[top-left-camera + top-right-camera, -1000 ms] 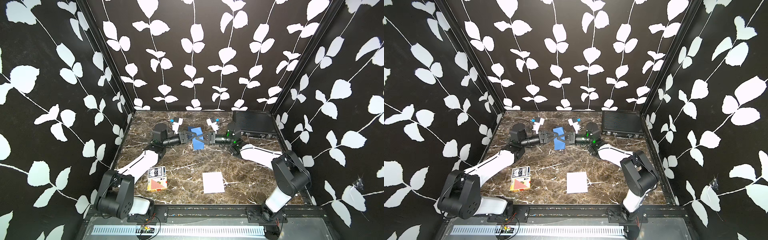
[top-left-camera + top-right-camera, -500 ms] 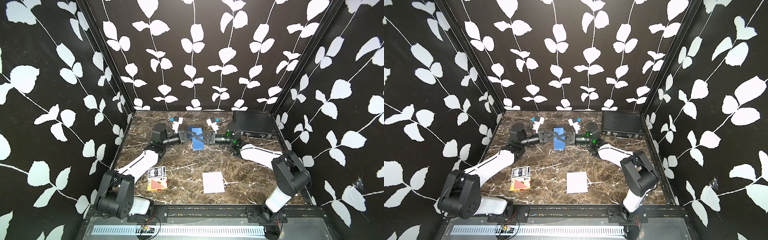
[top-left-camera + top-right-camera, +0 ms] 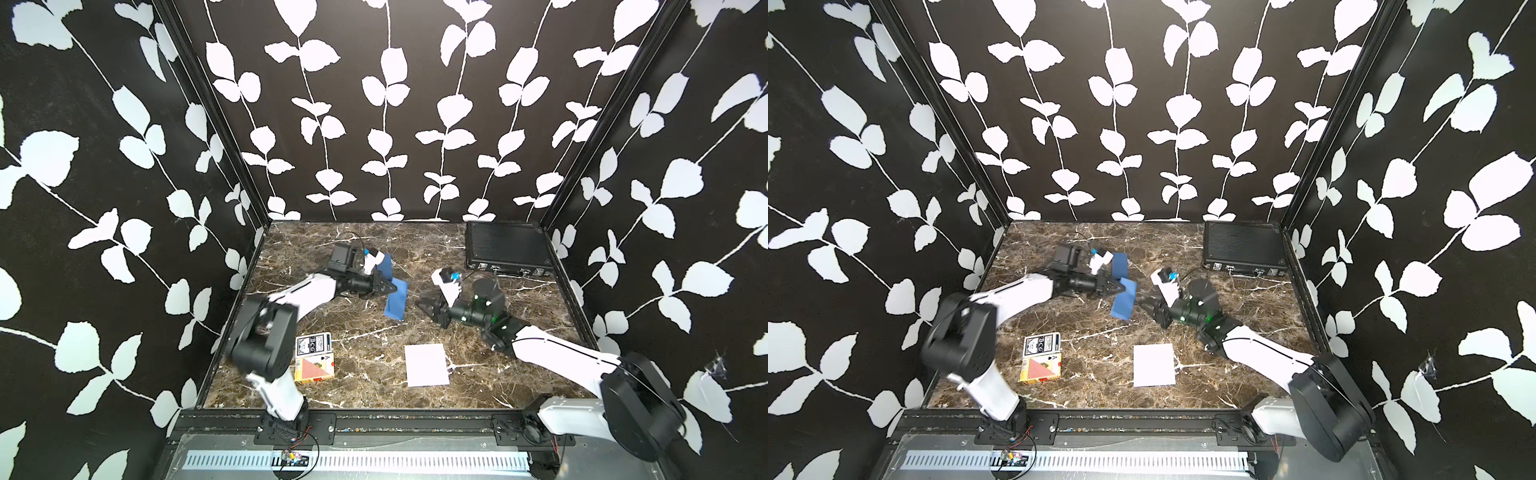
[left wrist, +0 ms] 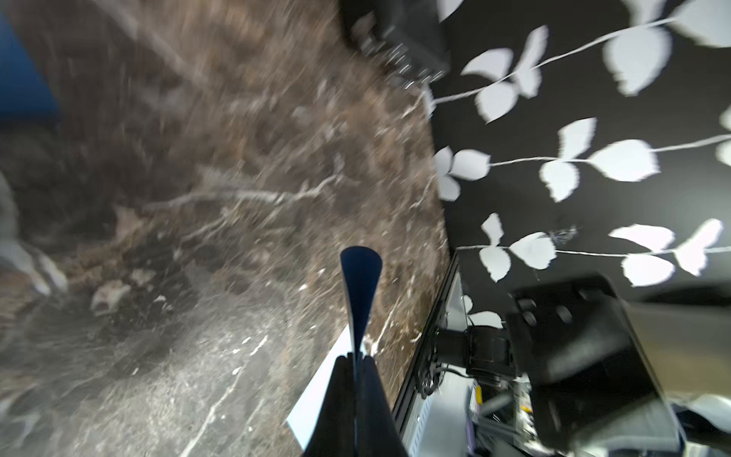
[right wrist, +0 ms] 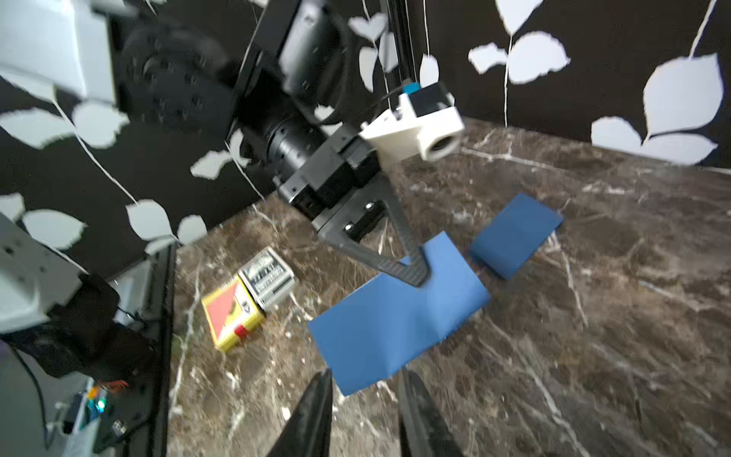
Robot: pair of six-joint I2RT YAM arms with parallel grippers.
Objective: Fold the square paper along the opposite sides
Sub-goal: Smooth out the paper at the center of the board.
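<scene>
In both top views the left tool (image 3: 392, 286) is clamped on the blue paper (image 3: 397, 302) by one edge, with the right tool (image 3: 424, 305) near the sheet's far side. The left wrist view shows the paper pinched edge-on. The right wrist view shows the right tool's jaws apart, with the sheet just ahead.

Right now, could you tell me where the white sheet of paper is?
In both top views the white sheet lies flat on the marble table near its front edge, right of the card boxes and in front of the right gripper.
</scene>
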